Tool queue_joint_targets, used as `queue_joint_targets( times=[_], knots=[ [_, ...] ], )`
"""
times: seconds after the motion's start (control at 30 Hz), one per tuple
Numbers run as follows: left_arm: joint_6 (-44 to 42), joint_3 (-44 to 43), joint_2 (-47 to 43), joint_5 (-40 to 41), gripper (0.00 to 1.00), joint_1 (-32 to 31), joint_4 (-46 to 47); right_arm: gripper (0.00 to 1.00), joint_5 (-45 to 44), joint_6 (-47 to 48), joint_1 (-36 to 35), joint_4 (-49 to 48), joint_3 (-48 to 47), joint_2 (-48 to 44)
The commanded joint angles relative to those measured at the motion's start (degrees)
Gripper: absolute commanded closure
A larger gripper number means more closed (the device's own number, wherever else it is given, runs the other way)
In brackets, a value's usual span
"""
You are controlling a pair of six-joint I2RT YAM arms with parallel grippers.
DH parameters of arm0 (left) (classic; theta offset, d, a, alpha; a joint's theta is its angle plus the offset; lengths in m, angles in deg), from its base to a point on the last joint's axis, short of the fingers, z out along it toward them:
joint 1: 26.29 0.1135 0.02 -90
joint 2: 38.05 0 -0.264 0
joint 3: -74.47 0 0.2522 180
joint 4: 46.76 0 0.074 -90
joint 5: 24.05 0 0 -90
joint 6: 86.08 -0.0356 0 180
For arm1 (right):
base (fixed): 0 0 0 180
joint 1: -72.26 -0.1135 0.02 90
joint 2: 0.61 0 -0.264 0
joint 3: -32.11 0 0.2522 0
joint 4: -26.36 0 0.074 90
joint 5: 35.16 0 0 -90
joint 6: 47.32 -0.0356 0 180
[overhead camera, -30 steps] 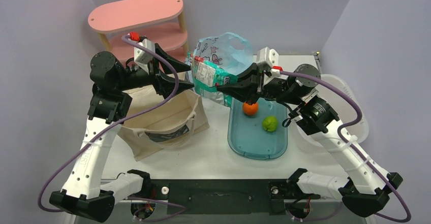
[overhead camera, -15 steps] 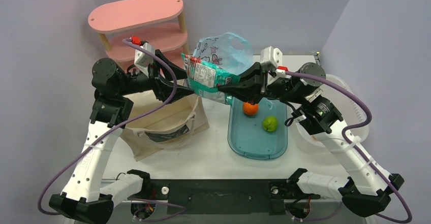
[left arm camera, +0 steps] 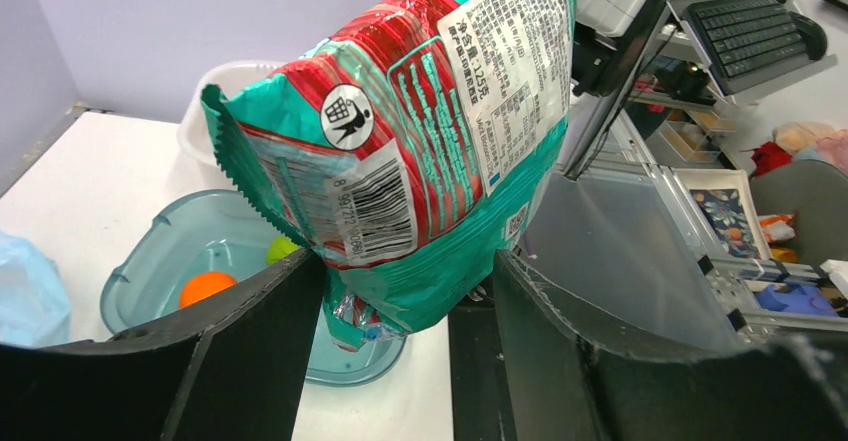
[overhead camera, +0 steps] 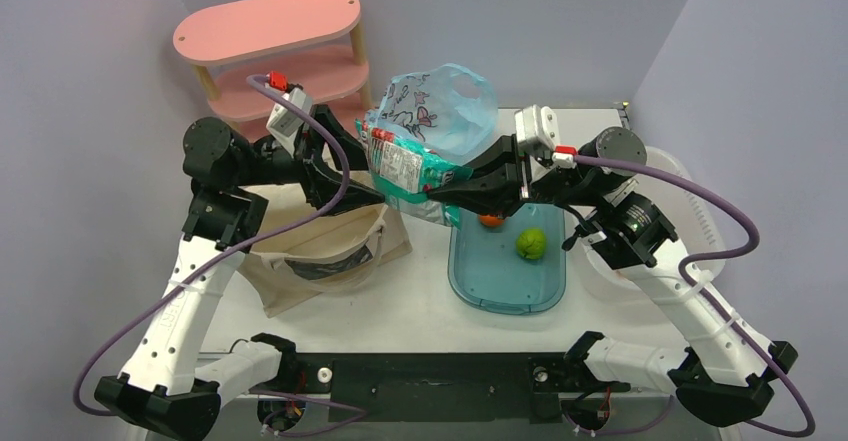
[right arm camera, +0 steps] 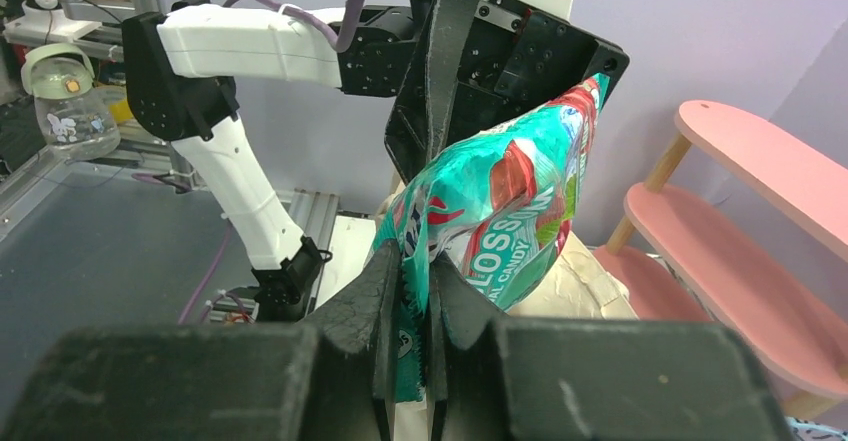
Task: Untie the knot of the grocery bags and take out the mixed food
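Note:
The green-white-red snack packet (overhead camera: 408, 166) hangs in the air between both grippers, above the table. My right gripper (overhead camera: 440, 193) is shut on its serrated edge (right arm camera: 412, 291). My left gripper (overhead camera: 378, 179) is open, its jaws wide apart on either side of the packet's lower end (left arm camera: 420, 131). The light blue grocery bag (overhead camera: 450, 106) stands behind the packet, open at the top. The orange fruit (overhead camera: 489, 221), partly hidden by my right gripper, and the green fruit (overhead camera: 531, 243) lie in the teal tub (overhead camera: 505, 301). Both fruits also show in the left wrist view, orange (left arm camera: 205, 288) and green (left arm camera: 282, 249).
A beige canvas tote (overhead camera: 320, 241) lies under my left arm. A pink shelf (overhead camera: 270, 26) stands at the back left. A clear plastic container (overhead camera: 690, 191) sits at the right edge, behind my right arm.
The packet has moved slightly toward me with my right gripper, which now partly covers the orange fruit. My left gripper has moved a little and stays open around the packet's end.

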Motion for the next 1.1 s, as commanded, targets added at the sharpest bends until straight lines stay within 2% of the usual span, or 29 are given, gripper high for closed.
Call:
queue_joint_targets(
  times=[0.0, 0.13, 0.3, 0.43, 0.63, 0.7, 0.77, 0.83, 0.9, 0.97, 1.0, 1.03, 1.07],
  knots=[
    [2.4, -0.4, -0.8, -2.7, 0.41, -1.1, 4.0, 1.0, 1.9, 3.6, -0.4, -2.9, -0.5, -1.8],
    [2.4, 1.3, -1.7, -2.2, 0.44, -0.4, 3.6, 1.0, 1.9, 6.3, -0.4, -2.5, -0.4, -1.8],
    [6.3, 6.0, -2.3, -0.9, 0.4, 0.7, 7.9, 1.0, 3.4, 7.1, -1.2, -2.1, -1.1, -1.7],
    [6.3, 5.7, -1.8, -3.2, 0.4, -0.1, 8.5, 1.0, 4.0, 14.1, -2.3, 2.9, -1.0, -1.9],
    [5.4, 4.0, -3.2, -3.8, 0.4, -0.3, 7.6, 1.0, 3.3, 15.2, -2.4, 4.6, -0.9, -1.5],
    [5.0, 2.8, -3.6, -4.1, 0.46, -0.3, 6.3, 1.0, 1.6, 15.2, -1.6, 4.5, -0.4, -1.3],
    [2.7, 1.5, -3.9, -5.3, 0.6, -0.1, 2.8, 1.0, -0.2, 14.6, 0.6, 4.3, 0.3, -1.0],
    [0.3, 1.2, -4.5, -6.2, 0.93, 1.4, 0.6, 1.0, -0.7, 12.0, 3.9, 2.9, 1.1, -0.6],
    [4.0, 2.8, -5.5, -6.0, 1.0, 4.2, 5.1, 1.0, -1.0, 7.7, 6.7, -0.2, 2.1, -0.2],
    [9.9, 4.4, -5.9, -4.1, 1.0, 7.4, 10.0, 1.0, -1.5, 6.3, 8.0, -2.1, 2.6, -0.4],
    [11.0, 4.4, -6.0, -3.3, 1.0, 9.4, 9.9, 0.96, -2.7, 6.3, 8.1, -2.2, 2.9, -0.5],
    [11.2, 4.0, -6.1, -1.5, 1.0, 10.3, 9.8, 0.76, -3.4, 6.3, 8.3, -2.3, 3.6, -1.0],
    [11.0, 3.8, -6.0, -0.8, 1.0, 11.9, 9.6, 0.64, -4.5, 6.3, 8.5, -2.2, 3.9, -1.2]
  ],
)
